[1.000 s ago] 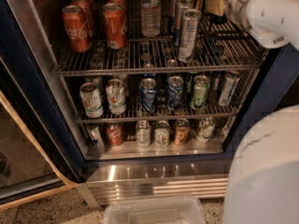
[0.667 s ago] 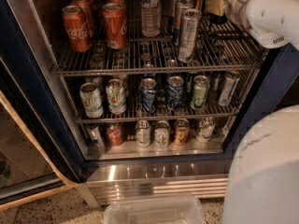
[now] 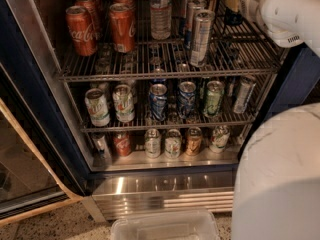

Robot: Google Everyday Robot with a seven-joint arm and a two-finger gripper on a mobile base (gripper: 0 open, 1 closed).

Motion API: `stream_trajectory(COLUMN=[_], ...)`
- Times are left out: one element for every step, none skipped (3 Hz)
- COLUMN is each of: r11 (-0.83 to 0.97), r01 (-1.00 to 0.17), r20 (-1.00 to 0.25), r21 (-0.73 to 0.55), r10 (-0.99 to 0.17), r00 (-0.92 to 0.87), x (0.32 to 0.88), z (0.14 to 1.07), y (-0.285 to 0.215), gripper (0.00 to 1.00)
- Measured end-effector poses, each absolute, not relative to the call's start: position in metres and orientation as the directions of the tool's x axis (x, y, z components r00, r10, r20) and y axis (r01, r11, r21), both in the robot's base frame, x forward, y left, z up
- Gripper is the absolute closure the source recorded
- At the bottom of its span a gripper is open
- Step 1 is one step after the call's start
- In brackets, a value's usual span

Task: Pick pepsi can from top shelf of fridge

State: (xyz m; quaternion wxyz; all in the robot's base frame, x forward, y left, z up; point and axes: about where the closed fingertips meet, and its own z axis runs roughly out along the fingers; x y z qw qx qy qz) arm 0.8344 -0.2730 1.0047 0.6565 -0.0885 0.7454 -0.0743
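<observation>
The fridge [image 3: 47,129] stands open in front of me, its chrome wire top shelf [image 3: 165,70] running across the upper part of the view. My white arm [image 3: 282,11] reaches in from the top right. The gripper [image 3: 233,5] is at the right rear of that shelf. Right at the gripper stands a dark can [image 3: 233,18], mostly covered and with no logo showing; it is the only candidate for the pepsi can.
The top shelf also carries red Coca-Cola cans [image 3: 82,30], a water bottle [image 3: 161,13] and tall slim silver cans [image 3: 201,36]. Mixed cans fill the two lower racks. The glass door [image 3: 25,179] hangs open at left. A clear plastic bin [image 3: 165,226] sits on the floor. My white body [image 3: 277,179] blocks the lower right.
</observation>
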Motion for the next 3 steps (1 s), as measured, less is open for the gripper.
stream_trajectory(r11=[0.971, 0.97, 0.97], r01=[-0.037, -0.043, -0.042], r20=[-0.964, -0.964, -0.964], r21=[-0.236, -0.238, -0.238], r10=[-0.239, -0.241, -0.241], r00=[-0.113, -0.11, -0.11], x=[0.8428, 0.847, 0.847], z=[1.0063, 1.0053, 1.0053], y=[-0.2696, -0.2664, -0.2664], gripper=[0.39, 0.34, 0.27])
